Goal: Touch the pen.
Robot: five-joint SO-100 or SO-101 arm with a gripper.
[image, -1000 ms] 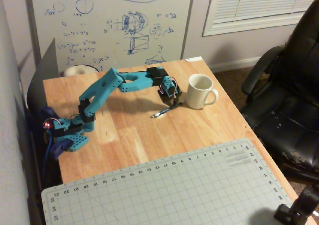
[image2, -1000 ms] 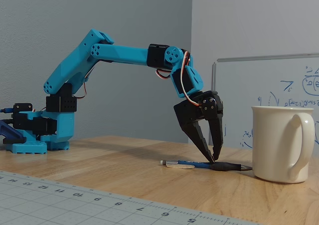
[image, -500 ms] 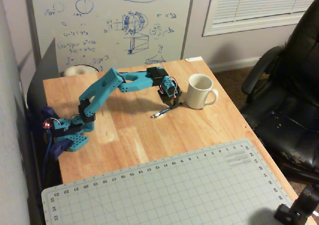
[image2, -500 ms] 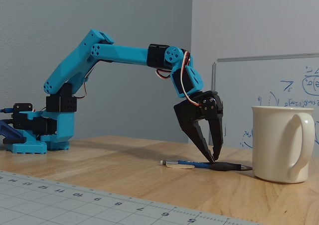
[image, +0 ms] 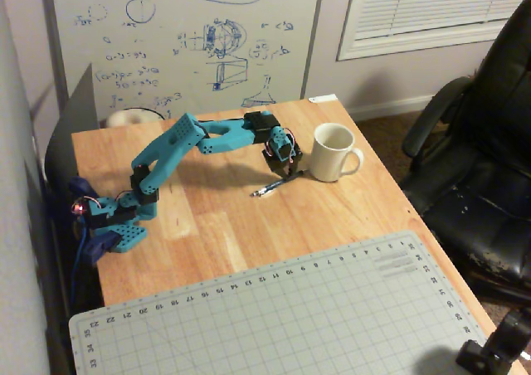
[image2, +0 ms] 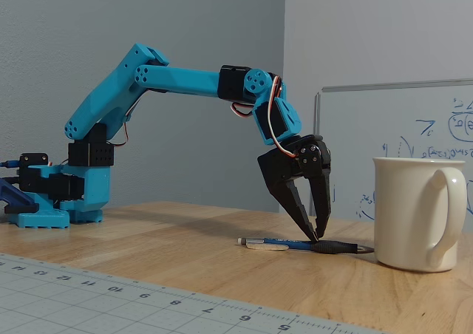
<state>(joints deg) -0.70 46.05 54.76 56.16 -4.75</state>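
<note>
Dim warm light, soft blur

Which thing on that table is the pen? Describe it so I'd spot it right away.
Find the wooden table with the blue robot arm. Beside the white mug, under the gripper, lies the pen. It is the only slim, dark stick lying flat, with a small silvery tip pointing away from the mug.

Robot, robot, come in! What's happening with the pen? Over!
Gripper nearly shut, tips down on the pen. Pen lying flat on the table, next to the mug. Nothing in the way. Over.
</note>
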